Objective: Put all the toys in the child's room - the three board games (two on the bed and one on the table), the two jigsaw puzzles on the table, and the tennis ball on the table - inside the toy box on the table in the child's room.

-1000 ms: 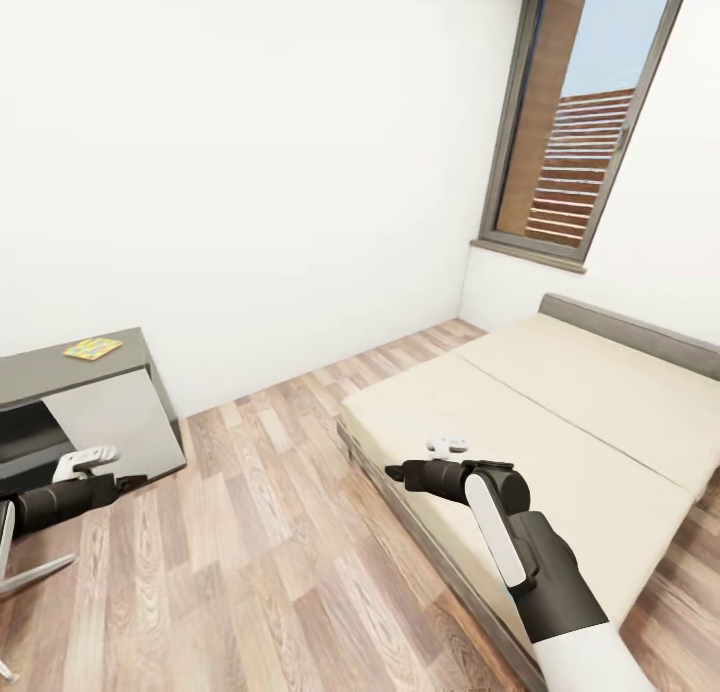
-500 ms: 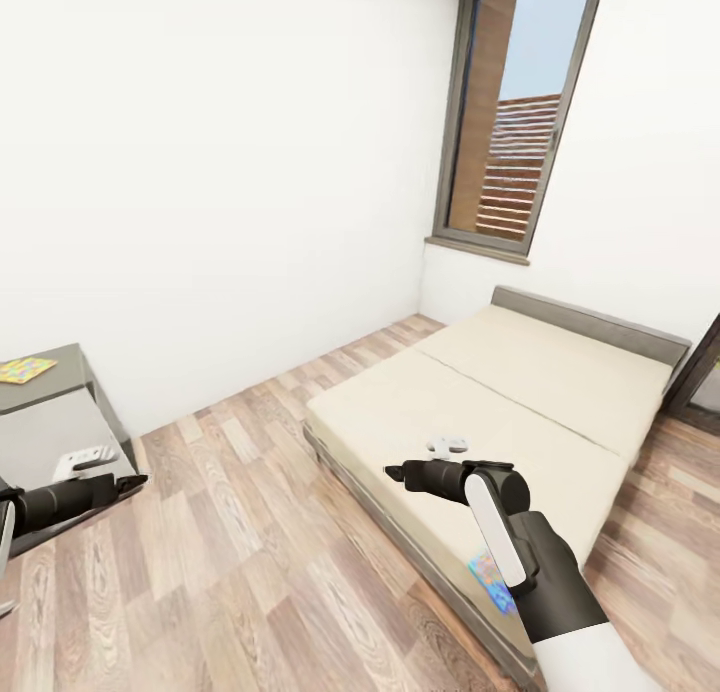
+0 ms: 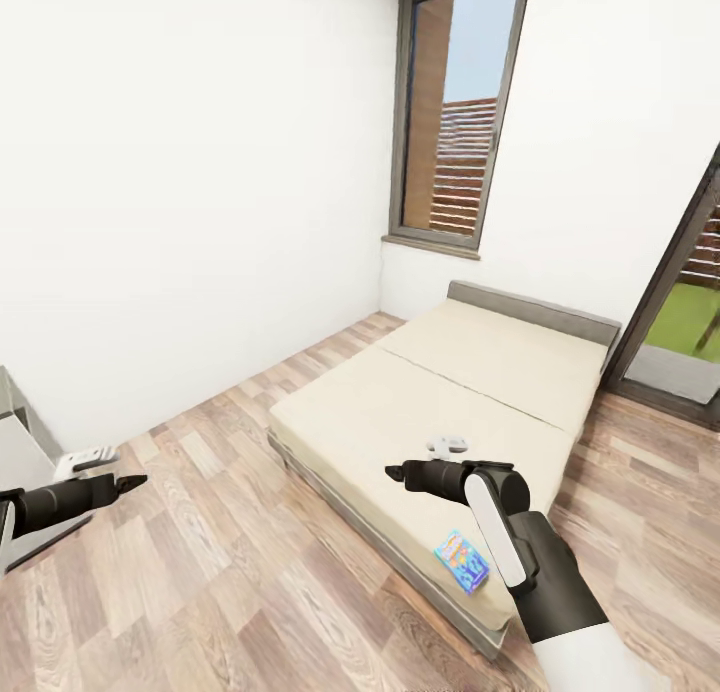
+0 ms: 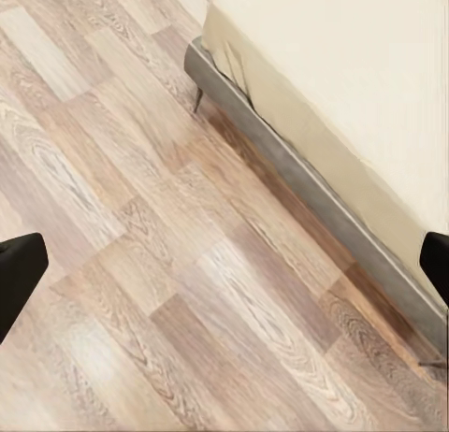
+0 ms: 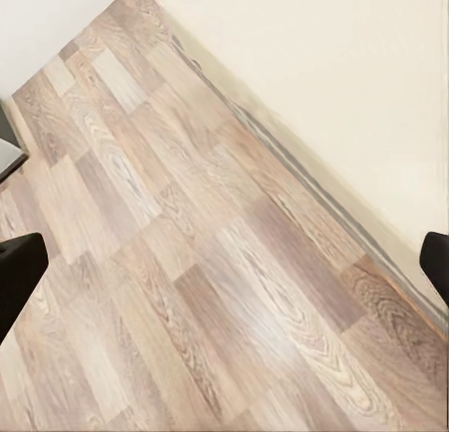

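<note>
View swung right, light-blue board game [image 3: 462, 561] on bed [image 3: 400, 412]

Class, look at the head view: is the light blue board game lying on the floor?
No, the board game lies on the bed, near its closest corner.

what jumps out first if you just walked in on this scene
The long beige bed dominates, running from the near floor toward the tall grey-framed window in the far corner. One small light blue board game lies near the bed's closest corner, beside the right arm. Both grippers, left and right, hang empty over wood-plank floor.
</note>
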